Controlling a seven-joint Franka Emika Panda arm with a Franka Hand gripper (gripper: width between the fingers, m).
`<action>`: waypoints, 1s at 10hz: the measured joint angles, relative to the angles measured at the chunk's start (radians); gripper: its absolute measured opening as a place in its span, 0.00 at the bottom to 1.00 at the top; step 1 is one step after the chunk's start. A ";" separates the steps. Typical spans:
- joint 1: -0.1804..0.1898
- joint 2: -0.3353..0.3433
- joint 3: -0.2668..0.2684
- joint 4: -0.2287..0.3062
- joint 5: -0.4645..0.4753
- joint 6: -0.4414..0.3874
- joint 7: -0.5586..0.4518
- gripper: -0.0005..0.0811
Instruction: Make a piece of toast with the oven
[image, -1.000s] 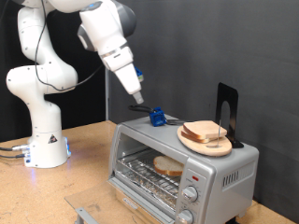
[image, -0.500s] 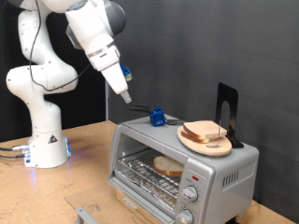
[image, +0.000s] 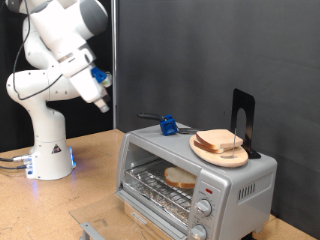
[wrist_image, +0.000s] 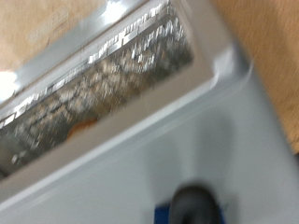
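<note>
The silver oven (image: 240, 185) stands on the wooden table at the exterior view's lower right. A piece of toast (image: 180, 179) lies on the wire rack inside it, seen through the front. Two more slices lie on a round wooden plate (image: 203, 151) on the oven's top. My gripper (image: 103, 102) hangs in the air well to the exterior view's left of the oven and above the table, holding nothing that I can see. The blurred wrist view shows the oven (wrist_image: 196, 121) from above; my fingers do not show there.
A blue object (image: 168, 126) with a dark handle lies on the oven's top, also in the wrist view (wrist_image: 187, 203). A black stand (image: 243, 120) rises behind the plate. The robot's base (image: 45, 150) stands at the left. A small metal piece (image: 92, 230) lies at the bottom edge.
My arm has swung from above the oven's top toward the exterior view's left, away from the oven. The oven, all the slices and the blue object have not moved.
</note>
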 joint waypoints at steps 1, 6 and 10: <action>-0.014 -0.001 -0.020 0.003 -0.024 -0.035 -0.023 1.00; -0.046 0.002 -0.068 -0.006 0.199 0.064 0.128 1.00; -0.123 0.077 -0.113 0.020 0.215 0.080 0.247 1.00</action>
